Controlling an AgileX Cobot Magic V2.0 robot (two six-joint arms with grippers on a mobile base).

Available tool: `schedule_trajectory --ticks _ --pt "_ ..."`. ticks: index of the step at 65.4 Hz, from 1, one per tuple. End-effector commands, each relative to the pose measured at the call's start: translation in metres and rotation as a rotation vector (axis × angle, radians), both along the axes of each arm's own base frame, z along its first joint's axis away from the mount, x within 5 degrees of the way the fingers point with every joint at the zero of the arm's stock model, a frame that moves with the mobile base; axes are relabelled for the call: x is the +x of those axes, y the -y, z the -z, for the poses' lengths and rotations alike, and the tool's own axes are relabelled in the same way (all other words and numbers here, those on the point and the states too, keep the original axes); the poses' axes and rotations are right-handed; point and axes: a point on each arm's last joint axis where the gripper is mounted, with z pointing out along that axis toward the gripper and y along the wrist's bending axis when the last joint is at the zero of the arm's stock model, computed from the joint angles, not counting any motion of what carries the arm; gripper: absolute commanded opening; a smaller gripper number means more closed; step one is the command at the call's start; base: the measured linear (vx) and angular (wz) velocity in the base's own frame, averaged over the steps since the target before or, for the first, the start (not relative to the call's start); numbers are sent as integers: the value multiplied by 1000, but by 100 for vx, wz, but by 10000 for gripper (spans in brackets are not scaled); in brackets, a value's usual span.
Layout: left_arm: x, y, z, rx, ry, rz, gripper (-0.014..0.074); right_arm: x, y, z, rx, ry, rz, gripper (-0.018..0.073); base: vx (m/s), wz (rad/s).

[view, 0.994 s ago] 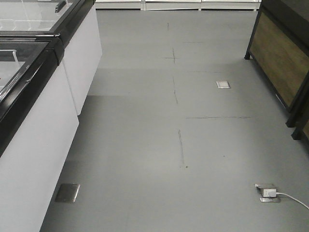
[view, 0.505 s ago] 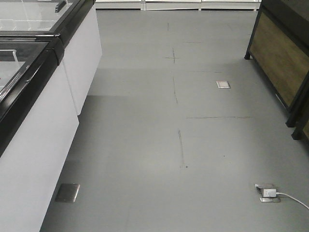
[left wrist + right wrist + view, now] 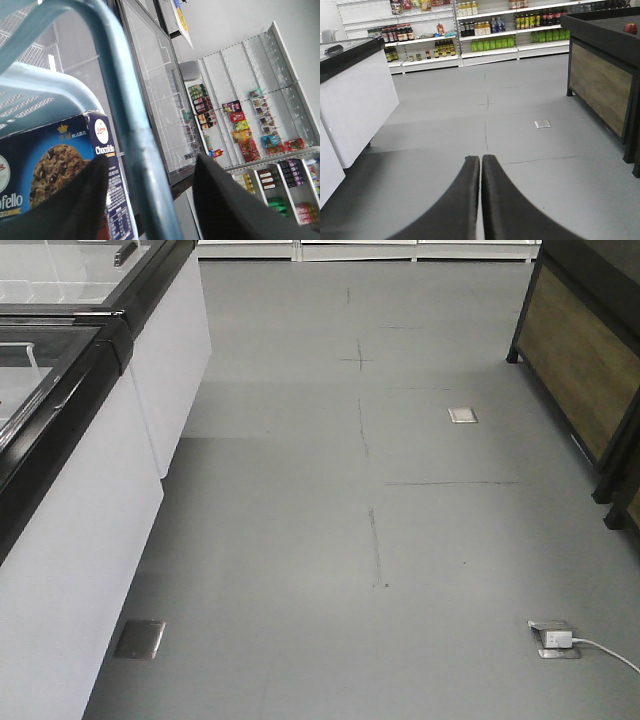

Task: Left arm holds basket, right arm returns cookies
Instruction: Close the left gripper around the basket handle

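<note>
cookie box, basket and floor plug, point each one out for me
cookie box [image 3: 52,167]: left wrist view, on the cookie picture of its front face.
basket [image 3: 131,120]: left wrist view, on its light blue handle bar.
floor plug [image 3: 559,639]: front view, on the white plug body.

The grey floor [image 3: 380,540] gets flat, even light and looks a bit dull. Beside the white freezer [image 3: 80,570] the floor is darker with soft shadow. The blue basket handle [image 3: 135,125] is close and blurry, with a bright white wall [image 3: 240,20] behind it. The right gripper [image 3: 480,159] is dark and soft-edged, with a wide shadow on the floor beside it.
</note>
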Motion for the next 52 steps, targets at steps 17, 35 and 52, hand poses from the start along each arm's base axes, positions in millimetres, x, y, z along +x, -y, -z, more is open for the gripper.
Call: schedule_trajectory --ticks 17,35,52 --pt "-4 2 -22 -45 111 -20 -9 0 1 -7 -17 86 11 -8 0 0" --pt "-5 2 -24 -41 119 -21 -8 0 1 -7 -17 86 11 -8 0 0" --pt "-14 5 -40 -6 176 -35 -8 0 1 -7 -17 86 11 -8 0 0"
